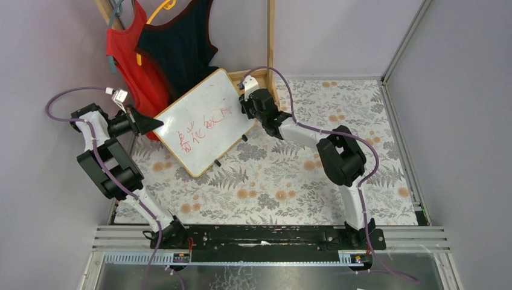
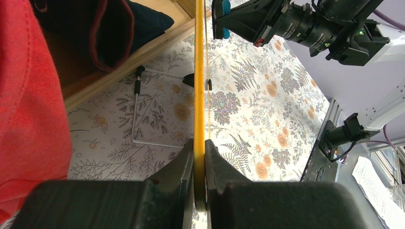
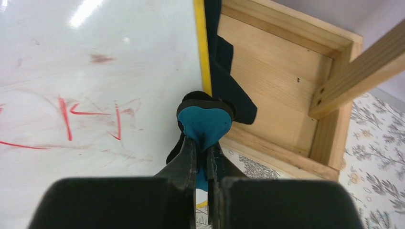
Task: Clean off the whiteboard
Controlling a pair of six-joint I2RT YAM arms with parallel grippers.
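White and black left arm stands folded at 10 o'clock over the desk (image 1: 290, 181). Its left pincer (image 1: 151, 124) is clenched on the yellow rim (image 2: 199, 71) of the whiteboard (image 1: 202, 103), at the left corner. The right arm stretches long toward 11 o'clock, and the right pincer (image 1: 246, 103) grasps a teal eraser (image 3: 204, 119) just at the board's right edge. From this pincer the red writing (image 1: 202, 130) lies toward 8 o'clock, and its line runs from 8 to 2 o'clock. I judge the wipe must draw back along that line while the left side holds firm.

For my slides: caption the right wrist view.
Right gripper pinches a teal eraser at the whiteboard edge, red marks not yet erased.
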